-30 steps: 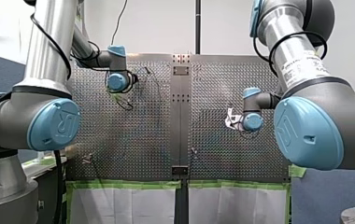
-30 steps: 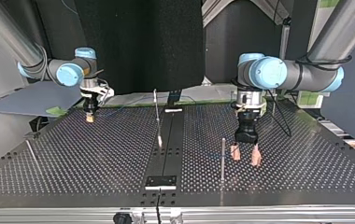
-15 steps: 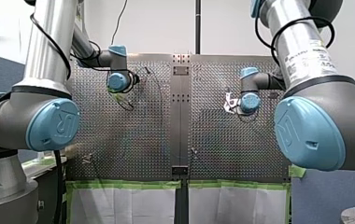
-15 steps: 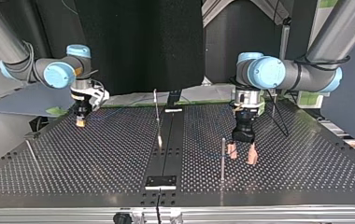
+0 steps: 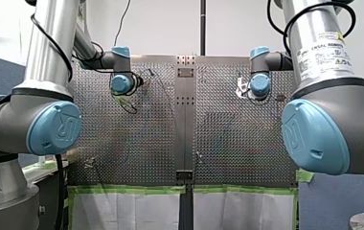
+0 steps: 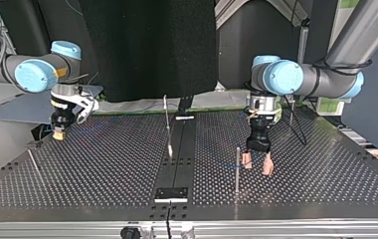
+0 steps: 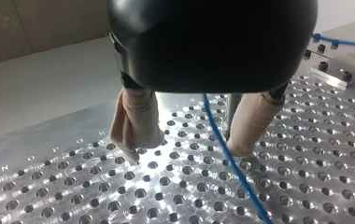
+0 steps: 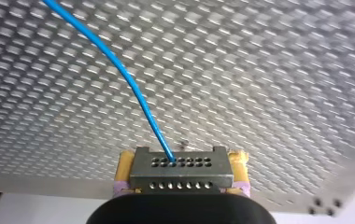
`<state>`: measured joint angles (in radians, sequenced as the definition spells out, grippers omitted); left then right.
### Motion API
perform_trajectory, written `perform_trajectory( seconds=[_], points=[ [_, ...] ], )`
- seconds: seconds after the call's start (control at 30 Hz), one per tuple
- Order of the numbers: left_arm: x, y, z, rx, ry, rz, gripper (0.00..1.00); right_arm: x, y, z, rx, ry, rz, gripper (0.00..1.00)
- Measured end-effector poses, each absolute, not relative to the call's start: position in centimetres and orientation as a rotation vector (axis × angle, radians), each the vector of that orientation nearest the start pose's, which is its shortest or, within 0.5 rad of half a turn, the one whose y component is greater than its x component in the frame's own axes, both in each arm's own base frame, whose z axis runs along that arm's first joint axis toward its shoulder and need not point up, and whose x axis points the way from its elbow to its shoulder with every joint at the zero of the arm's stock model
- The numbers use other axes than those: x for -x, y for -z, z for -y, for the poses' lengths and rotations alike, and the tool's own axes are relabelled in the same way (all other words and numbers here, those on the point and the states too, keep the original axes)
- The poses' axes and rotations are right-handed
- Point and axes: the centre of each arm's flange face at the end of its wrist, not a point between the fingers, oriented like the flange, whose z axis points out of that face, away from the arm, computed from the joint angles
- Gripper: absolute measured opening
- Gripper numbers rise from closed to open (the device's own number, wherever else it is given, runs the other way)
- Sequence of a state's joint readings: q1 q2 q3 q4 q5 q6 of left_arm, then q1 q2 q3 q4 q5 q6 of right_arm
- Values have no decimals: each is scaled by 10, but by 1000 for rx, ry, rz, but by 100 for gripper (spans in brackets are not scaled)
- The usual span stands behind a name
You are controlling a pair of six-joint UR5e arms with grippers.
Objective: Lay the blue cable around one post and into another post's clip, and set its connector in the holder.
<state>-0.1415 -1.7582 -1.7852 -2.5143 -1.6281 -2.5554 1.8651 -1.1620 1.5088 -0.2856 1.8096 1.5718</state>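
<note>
Have the connector [image 8: 181, 170] clamped between the yellow pads of my right gripper [image 6: 58, 132], with the blue cable [image 8: 133, 88] leaving its face and arcing away over the surface [image 6: 102, 169]. Carried it, over the last second, from nearer the middle of the top view out to the frame's left edge. In the front view, took it from mid-right up to the upper right. Holding it clear of the surface, not set down.

Keeping my left gripper [image 6: 257, 163] low at centre right of the top view, beige fingers [image 7: 136, 123] apart and close to the surface, straddling the cable without pinching it. Barely shifted this one, only a touch closer to the upright post [image 6: 237, 167] just beside it.

Reading this as drawing out and straightening. Pulling the connector end away should slide the cable through the spread fingers, using them as a guide beside the post. Taking the routing proper as not yet done. Cannot see the cable laid round a post or caught anywhere, and cannot trace so thin a line in the wide views. Next, most likely, need to bring the cable round the post, with enough slack to avoid dragging it out from between the left fingers.
</note>
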Motion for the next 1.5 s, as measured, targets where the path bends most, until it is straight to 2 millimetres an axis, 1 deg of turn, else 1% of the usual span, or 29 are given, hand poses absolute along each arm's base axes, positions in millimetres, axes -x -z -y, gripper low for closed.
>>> perform_trajectory(
  seconds=[0.3,0.37,0.43,0.57,0.9,0.97,1.23,1.33,1.5],
  points=[
    [-537,-352,203,618,901,-1257,100,-272,-365,569,-1206,-1320,1160,0],
    [-537,-352,203,619,900,-1256,100,-269,-372,567,-1199,-1344,1157,0],
    [-537,-352,202,619,900,-1256,100,-266,-375,567,-1203,-1361,1155,0],
    [-537,-352,202,618,900,-1255,100,-261,-370,567,-1214,-1364,1160,0],
    [-538,-352,201,618,899,-1256,100,-239,-338,566,-1189,-1356,1187,0],
    [-538,-352,201,618,899,-1256,100,-235,-335,567,-1178,-1362,1185,0],
    [-537,-352,202,617,900,-1258,100,-219,-337,580,-1149,-1409,1148,0],
    [-537,-352,202,616,901,-1258,100,-207,-335,587,-1145,-1420,1148,0],
    [-537,-352,203,609,909,-1261,100,-183,-325,601,-1131,-1447,1173,0]
  ],
)
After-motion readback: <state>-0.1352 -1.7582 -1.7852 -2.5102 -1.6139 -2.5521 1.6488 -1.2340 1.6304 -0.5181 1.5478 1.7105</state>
